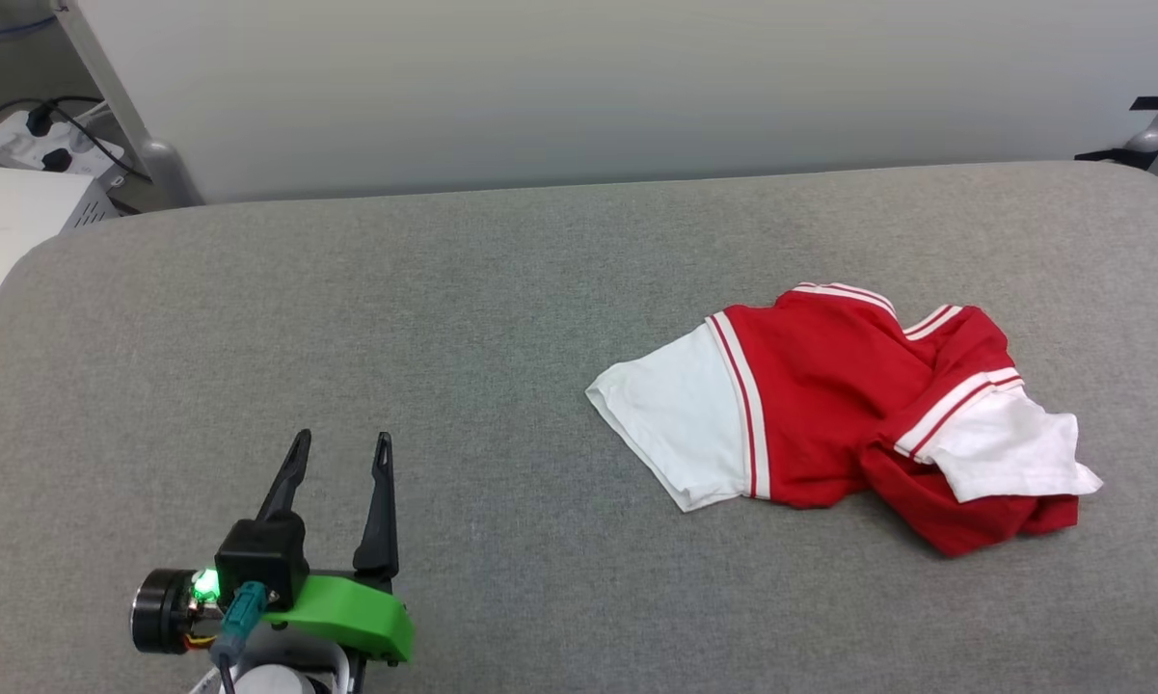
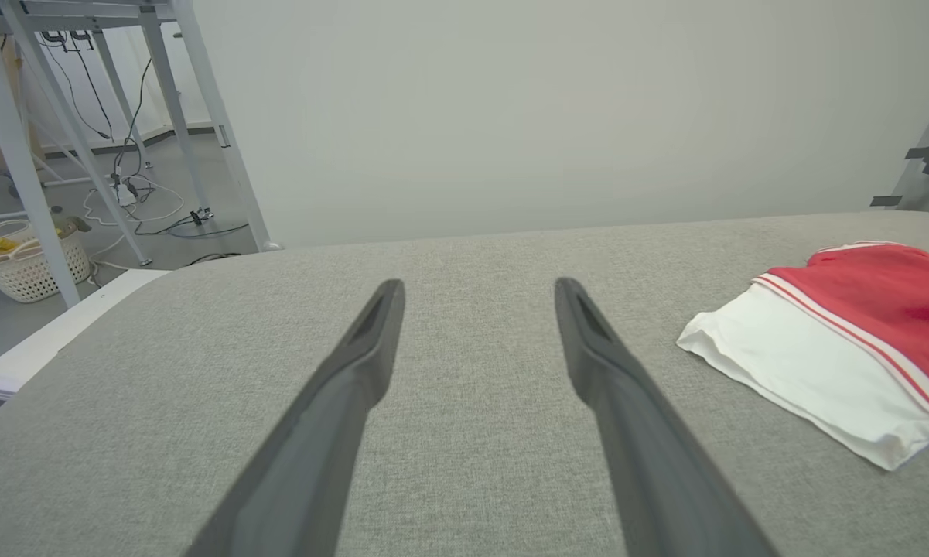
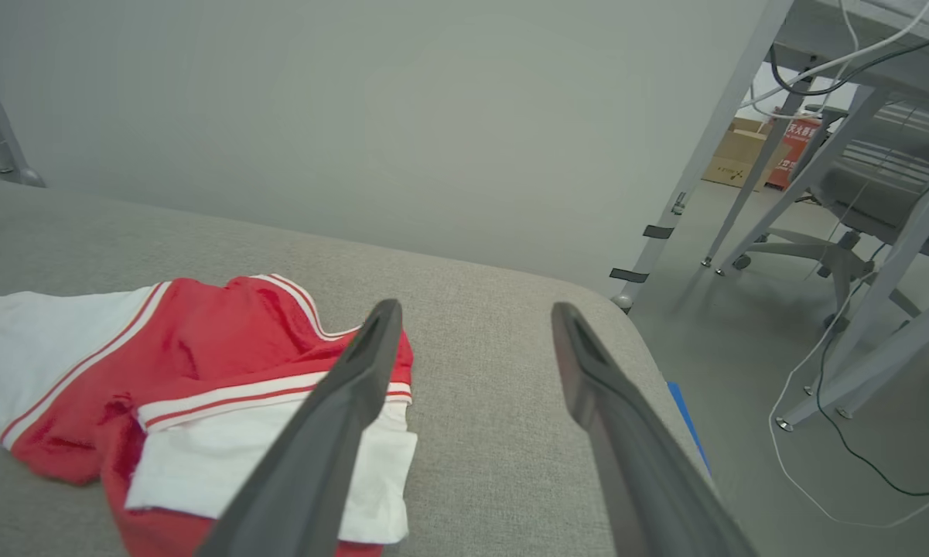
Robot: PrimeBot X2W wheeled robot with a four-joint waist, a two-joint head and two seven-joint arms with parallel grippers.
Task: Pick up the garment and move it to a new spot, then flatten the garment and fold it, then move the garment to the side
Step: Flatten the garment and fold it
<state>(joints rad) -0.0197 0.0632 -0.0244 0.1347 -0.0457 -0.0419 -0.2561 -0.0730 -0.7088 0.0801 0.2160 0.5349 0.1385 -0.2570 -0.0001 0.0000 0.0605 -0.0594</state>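
The garment [image 1: 829, 405] lies crumpled (one white sleeve flopped across the red) on the right of the table [image 1: 347, 318]. Flattening, folding and setting aside seemingly remain. The left pincer [image 1: 341, 439] and right pincer [image 3: 476, 309] both stand apart, empty.

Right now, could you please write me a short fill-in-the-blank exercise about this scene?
1. The T-shirt has a red body and ____ sleeves.
2. It lies crumpled on a ____ padded surface.
3. The left fingers stand ____ and hold nothing.
4. Seen from the head camera, the T-shirt lies on the robot's ____ side.
Missing words: white; gray; open; right.
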